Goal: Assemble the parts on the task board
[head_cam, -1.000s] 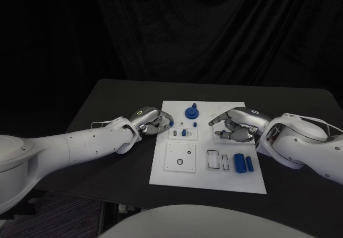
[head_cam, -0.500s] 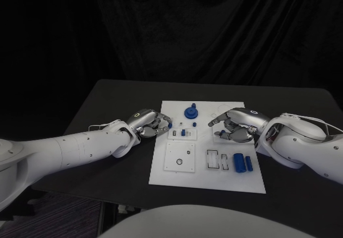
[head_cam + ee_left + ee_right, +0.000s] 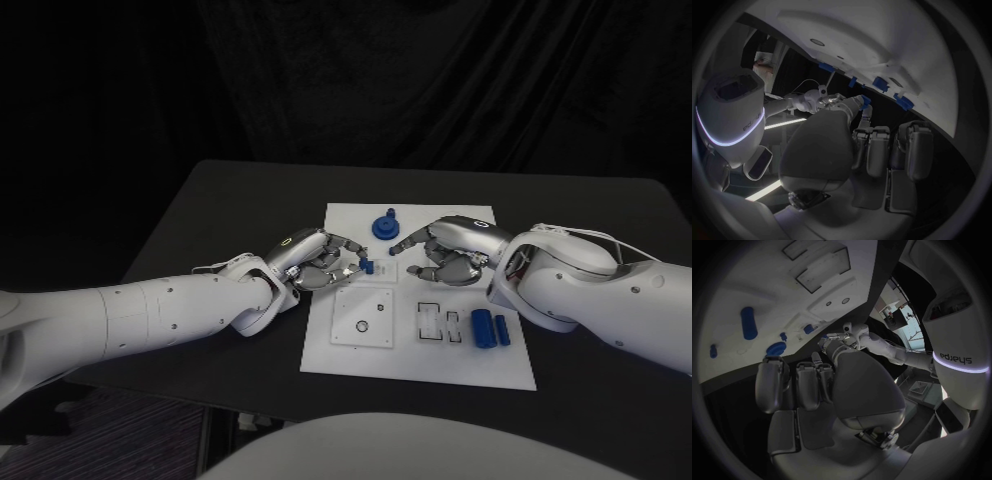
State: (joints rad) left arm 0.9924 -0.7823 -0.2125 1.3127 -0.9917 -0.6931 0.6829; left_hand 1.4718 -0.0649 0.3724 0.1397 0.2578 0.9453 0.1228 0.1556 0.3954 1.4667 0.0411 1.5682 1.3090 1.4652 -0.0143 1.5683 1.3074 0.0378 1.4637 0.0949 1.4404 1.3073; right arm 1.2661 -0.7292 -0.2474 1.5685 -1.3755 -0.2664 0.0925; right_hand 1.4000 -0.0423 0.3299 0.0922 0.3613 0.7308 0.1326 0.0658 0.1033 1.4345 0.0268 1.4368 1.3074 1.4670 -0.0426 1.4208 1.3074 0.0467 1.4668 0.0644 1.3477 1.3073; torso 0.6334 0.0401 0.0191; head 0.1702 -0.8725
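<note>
Here both hands met over the upper middle of the task board.
The left hand pinched a small blue part at its fingertips, well above the board. The right hand reached a finger toward that part, its other fingers curled under; whether it gripped anything could not be told. Two blue cylinders lay near the board's right edge.
</note>
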